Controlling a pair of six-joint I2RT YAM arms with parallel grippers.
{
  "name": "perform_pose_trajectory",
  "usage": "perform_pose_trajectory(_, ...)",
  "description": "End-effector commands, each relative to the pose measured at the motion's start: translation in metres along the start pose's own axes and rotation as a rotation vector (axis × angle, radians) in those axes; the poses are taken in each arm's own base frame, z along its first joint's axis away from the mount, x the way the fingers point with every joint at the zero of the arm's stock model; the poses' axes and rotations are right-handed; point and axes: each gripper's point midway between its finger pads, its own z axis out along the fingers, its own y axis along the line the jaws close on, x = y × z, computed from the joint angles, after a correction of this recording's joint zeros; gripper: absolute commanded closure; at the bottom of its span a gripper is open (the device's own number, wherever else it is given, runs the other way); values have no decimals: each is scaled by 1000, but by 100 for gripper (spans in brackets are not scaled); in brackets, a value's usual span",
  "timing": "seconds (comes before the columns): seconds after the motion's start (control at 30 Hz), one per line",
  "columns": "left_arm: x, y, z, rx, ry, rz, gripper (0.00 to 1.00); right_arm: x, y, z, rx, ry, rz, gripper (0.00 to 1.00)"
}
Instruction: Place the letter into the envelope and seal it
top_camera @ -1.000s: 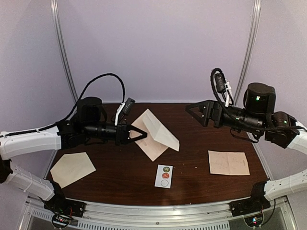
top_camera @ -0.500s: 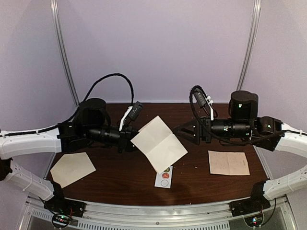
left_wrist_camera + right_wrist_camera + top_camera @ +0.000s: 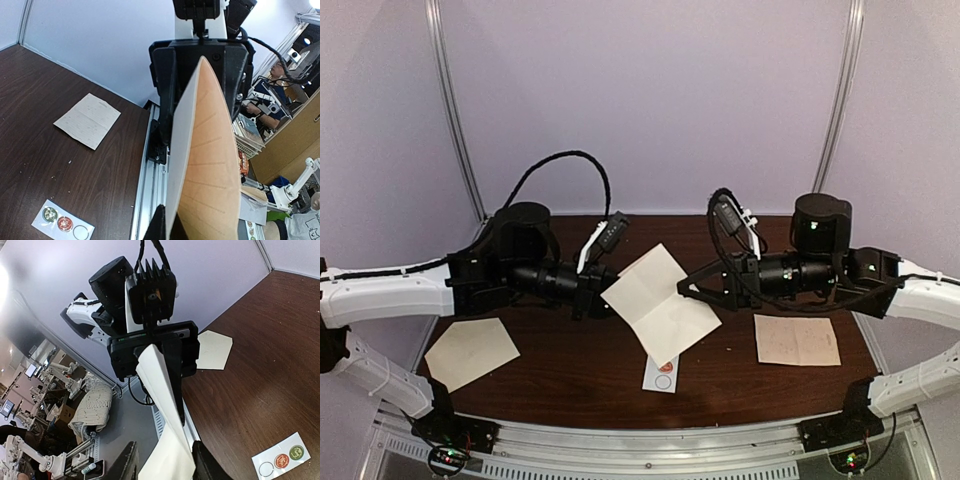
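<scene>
Left jaws: closed on the left edge of the folded sheet (image 3: 660,305), holding it in the air above the middle of the worktop (image 3: 580,370).
Right jaws: part open, one finger on each side of the sheet's right edge. No pinch visible, and cannot tell whether touching.
Folded sheet: probably the letter. Thin, light and limp, bowed along its crease, and prone to sag and twist when held by one edge. Best pinched flat at opposite edges.
Envelope (image 3: 470,350): lying flat near the near-left corner of the worktop, flap seemingly open, well apart from both jaws. Light, thin and easily creased, and hard to lift off flat wood. Probably best taken by the flap or a raised edge.
Sticker card (image 3: 662,372): at the middle of the near edge, partly hidden from above by the held sheet.
Pinkish creased sheet (image 3: 797,340): flat on the right side of the worktop.
In the way: nothing lying between sheet and envelope. Only the left arm, stretched just behind the envelope.
</scene>
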Motion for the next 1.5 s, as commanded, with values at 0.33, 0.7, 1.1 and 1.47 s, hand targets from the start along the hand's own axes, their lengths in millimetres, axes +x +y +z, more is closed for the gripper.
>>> perform_pose_trajectory(0.33,-49,2,-19,-159,-194,45,42,-19,-29,-28,208,-176,-1,100)
perform_pose_trajectory(0.7,-78,-12,-78,-268,-429,0,17,-23,-32,-43,235,-246,-15,100)
perform_pose_trajectory(1.1,-78,-13,-30,-128,-426,-61,18,-47,2,-49,89,-345,-46,100)
perform_pose_trajectory(1.47,-82,-23,0,-24,-402,-63,47,-55,16,-49,-10,-396,-13,100)
